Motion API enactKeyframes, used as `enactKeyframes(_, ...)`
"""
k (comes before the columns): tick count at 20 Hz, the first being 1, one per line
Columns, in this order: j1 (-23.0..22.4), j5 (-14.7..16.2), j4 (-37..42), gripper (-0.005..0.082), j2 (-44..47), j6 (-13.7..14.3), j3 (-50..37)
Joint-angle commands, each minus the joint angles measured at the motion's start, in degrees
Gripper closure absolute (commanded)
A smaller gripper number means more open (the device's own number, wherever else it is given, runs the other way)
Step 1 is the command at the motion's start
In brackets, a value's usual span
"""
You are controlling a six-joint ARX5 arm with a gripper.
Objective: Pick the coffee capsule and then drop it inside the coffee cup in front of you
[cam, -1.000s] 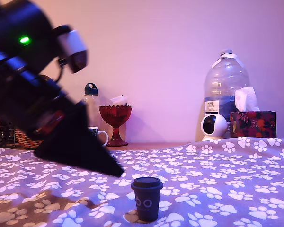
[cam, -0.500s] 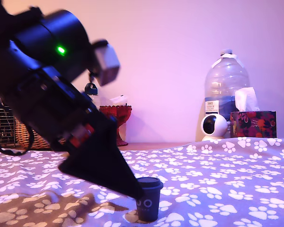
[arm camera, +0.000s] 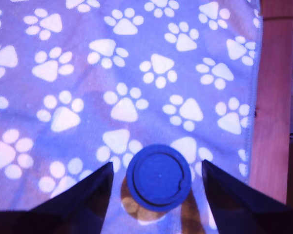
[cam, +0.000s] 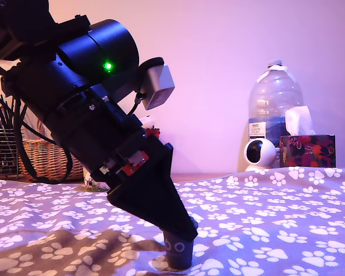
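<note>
The coffee capsule (cam: 179,252) is a small dark tapered cup with two pale rings, standing upright on the paw-print cloth (cam: 264,218) near the front. In the wrist view its round lid (arm camera: 158,176) lies between my two dark fingers (arm camera: 83,197), with a gap on each side. My gripper (arm camera: 156,163) is open and straddles the capsule without touching it. In the exterior view the gripper (cam: 186,231) points steeply down and covers the capsule's top. The coffee cup is hidden behind my arm.
A wicker basket (cam: 46,161) stands at the back on the exterior view's left. A large water jug (cam: 275,109), a white round camera (cam: 259,154) and a tissue box (cam: 307,150) stand at the back right. The cloth ends at a wooden edge (arm camera: 273,97).
My arm has swung down and toward the exterior view's right. Its fingers, which were left of the capsule and above it, now reach down around it. The capsule has not moved.
</note>
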Motion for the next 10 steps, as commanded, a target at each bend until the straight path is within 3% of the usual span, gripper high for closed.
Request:
enactKeyframes(1,-0.20,0.17,0.09,0.0252,1.03,-0.11,0.13)
enactKeyframes(5,-0.20,0.17,0.24,0.0258,1.03,-0.48,0.13)
enactKeyframes(10,-0.20,0.26,0.11,0.0471,1.03,-0.72,0.13)
